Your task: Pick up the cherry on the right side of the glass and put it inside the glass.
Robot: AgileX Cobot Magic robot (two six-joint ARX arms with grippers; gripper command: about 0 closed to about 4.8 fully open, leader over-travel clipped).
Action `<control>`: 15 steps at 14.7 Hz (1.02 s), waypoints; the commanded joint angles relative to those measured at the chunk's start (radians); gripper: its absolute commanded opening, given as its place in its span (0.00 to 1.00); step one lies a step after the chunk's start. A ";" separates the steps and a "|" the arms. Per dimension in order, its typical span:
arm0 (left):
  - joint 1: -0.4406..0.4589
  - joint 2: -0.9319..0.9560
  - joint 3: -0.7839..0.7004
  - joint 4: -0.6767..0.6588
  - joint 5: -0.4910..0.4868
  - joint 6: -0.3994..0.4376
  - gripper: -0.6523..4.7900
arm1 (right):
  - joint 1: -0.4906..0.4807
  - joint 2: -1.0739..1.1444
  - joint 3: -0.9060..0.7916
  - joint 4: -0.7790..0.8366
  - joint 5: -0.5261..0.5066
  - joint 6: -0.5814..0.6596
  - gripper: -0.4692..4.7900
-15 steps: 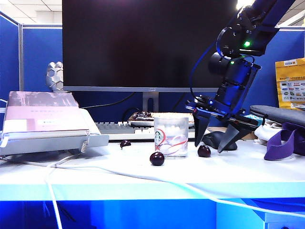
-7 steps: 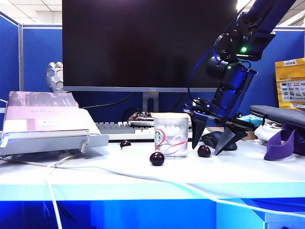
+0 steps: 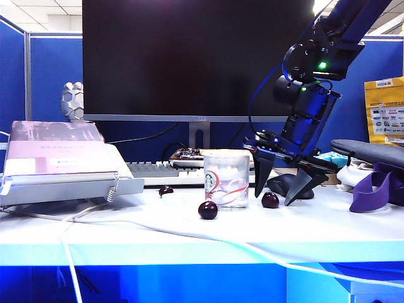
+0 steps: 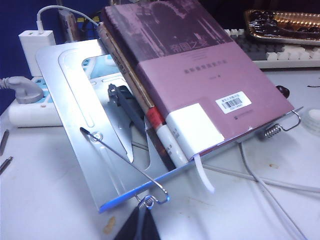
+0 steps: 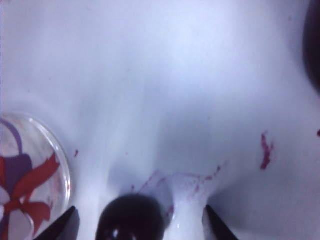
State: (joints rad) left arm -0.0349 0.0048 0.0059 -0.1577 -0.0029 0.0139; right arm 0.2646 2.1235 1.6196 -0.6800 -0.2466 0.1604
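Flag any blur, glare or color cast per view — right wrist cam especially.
Right wrist view: washed-out, blurred; the cherry sits soft between the open right gripper fingertips, the glass rim cropped. Exterior view: strong blue cast, ceiling glare at the top corners, black monitor, cherry and glass sharp. Left wrist view: slightly soft, the book readable; left gripper only a dark edge.

In the right wrist view the cherry [image 5: 131, 218] and glass [image 5: 31, 176] are cut off by the frame's edge. The left hand [image 4: 136, 227] shows only as a dark blur, its opening unreadable.
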 commanded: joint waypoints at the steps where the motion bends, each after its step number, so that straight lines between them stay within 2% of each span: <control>1: 0.001 -0.003 0.000 -0.012 0.004 0.004 0.11 | 0.002 0.008 -0.004 -0.085 0.001 -0.002 0.71; 5: 0.001 -0.003 0.000 -0.012 0.004 0.004 0.11 | 0.002 0.008 -0.004 -0.078 0.001 -0.003 0.69; 7: 0.001 -0.003 0.000 -0.012 0.004 0.004 0.11 | 0.002 0.008 -0.004 -0.079 0.001 -0.003 0.46; 15: 0.001 -0.003 0.000 -0.012 0.004 0.004 0.11 | -0.001 -0.054 -0.002 -0.018 0.011 -0.003 0.45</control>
State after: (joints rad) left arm -0.0349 0.0048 0.0059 -0.1577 -0.0029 0.0135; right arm 0.2653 2.0949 1.6138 -0.7300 -0.2413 0.1574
